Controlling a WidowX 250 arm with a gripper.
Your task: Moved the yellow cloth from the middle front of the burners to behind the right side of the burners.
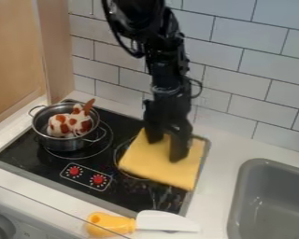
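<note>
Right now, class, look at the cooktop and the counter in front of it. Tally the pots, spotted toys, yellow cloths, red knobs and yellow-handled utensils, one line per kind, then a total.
Pots: 1
Spotted toys: 1
Yellow cloths: 1
Red knobs: 2
Yellow-handled utensils: 1
Total: 6

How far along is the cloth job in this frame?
Already looks done: the yellow cloth is off the cooktop's middle front, lying flat over its right side.
In hand: the gripper is down at the cloth with fingers apart, so a firm hold isn't evident.
Left: probably a push further back, as the cloth covers much of the right burner, then withdrawing.
</note>
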